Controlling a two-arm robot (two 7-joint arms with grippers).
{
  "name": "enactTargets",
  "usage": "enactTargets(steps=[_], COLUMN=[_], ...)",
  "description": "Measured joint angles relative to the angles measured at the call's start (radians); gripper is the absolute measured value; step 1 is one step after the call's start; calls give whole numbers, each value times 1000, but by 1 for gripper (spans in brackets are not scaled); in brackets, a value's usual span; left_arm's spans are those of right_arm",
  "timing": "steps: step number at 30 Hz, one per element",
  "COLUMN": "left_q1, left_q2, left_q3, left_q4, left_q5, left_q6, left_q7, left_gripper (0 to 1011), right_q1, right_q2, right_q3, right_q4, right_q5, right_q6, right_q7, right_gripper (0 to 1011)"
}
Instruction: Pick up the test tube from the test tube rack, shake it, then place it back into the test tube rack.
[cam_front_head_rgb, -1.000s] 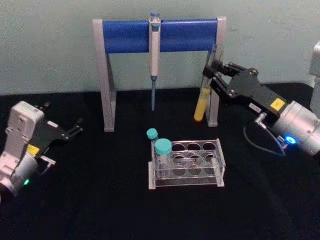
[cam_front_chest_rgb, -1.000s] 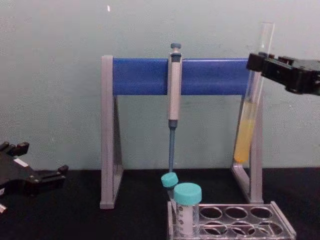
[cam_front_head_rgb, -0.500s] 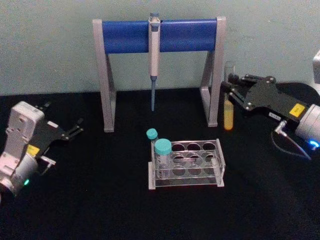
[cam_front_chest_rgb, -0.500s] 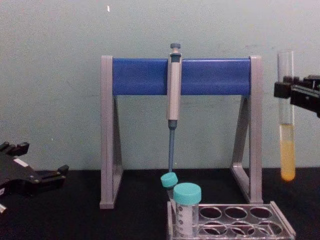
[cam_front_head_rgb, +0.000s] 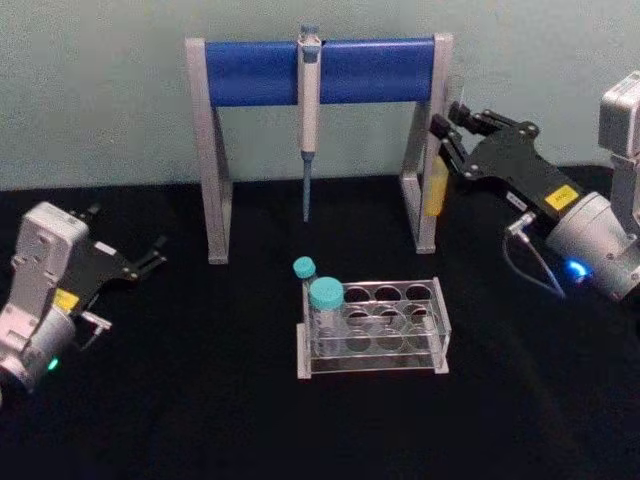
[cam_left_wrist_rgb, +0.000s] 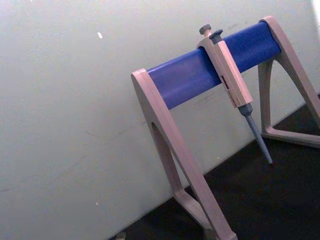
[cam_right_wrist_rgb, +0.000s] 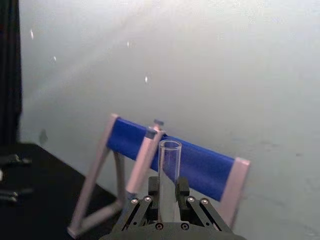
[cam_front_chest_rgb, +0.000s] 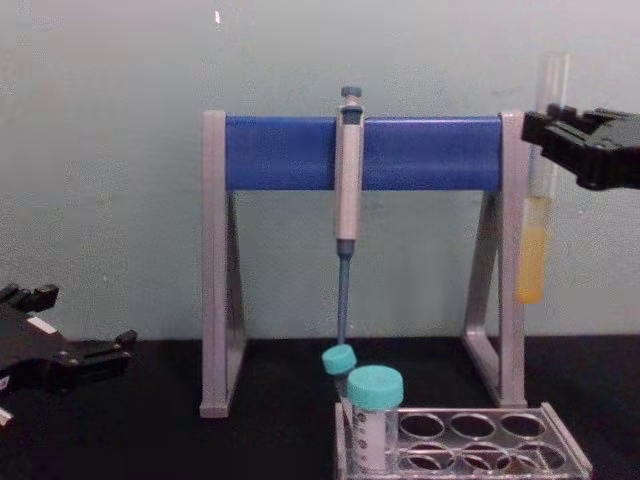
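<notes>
I have the right gripper (cam_front_chest_rgb: 548, 128) clamped on the upper part of the long clear glass test tube with yellow liquid in its bottom (cam_front_chest_rgb: 534, 250), holding it in the air close to upright. It is just beside the right leg of the grey-and-blue pipette stand (cam_front_head_rgb: 320, 70), and well behind and above the low clear plastic test tube rack (cam_front_head_rgb: 400, 335). I judge this to be the shaking step. The tube has no cap (its open mouth (cam_right_wrist_rgb: 170, 146) is plain in the right wrist view), so I would keep the swings short and the mouth pointing up, letting the liquid swirl low rather than climb. I would also hold a margin from that stand leg, since glass tapping it could crack or slip. The left gripper (cam_front_head_rgb: 150, 255), fingers apart, waits idle at the table's left side
</notes>
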Motion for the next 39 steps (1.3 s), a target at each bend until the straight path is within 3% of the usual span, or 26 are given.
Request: enactTargets(steps=[1,5,10,14,21,29,34,39], left_q1=[0,0,0,0,0,0,0,0], left_q2=[0,0,0,0,0,0,0,0], left_q3=[0,0,0,0,0,0,0,0], left_q4=[0,0,0,0,0,0,0,0], left_q5=[0,0,0,0,0,0,0,0], left_q6=[0,0,0,0,0,0,0,0], left_q7=[0,0,0,0,0,0,0,0], left_gripper=[1001,1002,1001,1001,1001,1001,1001,1001], right_q1=[2,5,8,14,13,-24,-33,-18], right_q2=[-19,-38,-30,6,78,153,176,163], right_q3=[4,10,8,-5,-16,5,13,4], right_q4=[8,13,13,13,5,-24,-29,-22], right_q5=[28,85,143,216,296,308,266,201], right_q6=[4,24,46,76,119,124,102,86], right_q7=[19,70,135,231,346,333,262,182], right_gripper=[228,229,229,229,229,229,229,229])
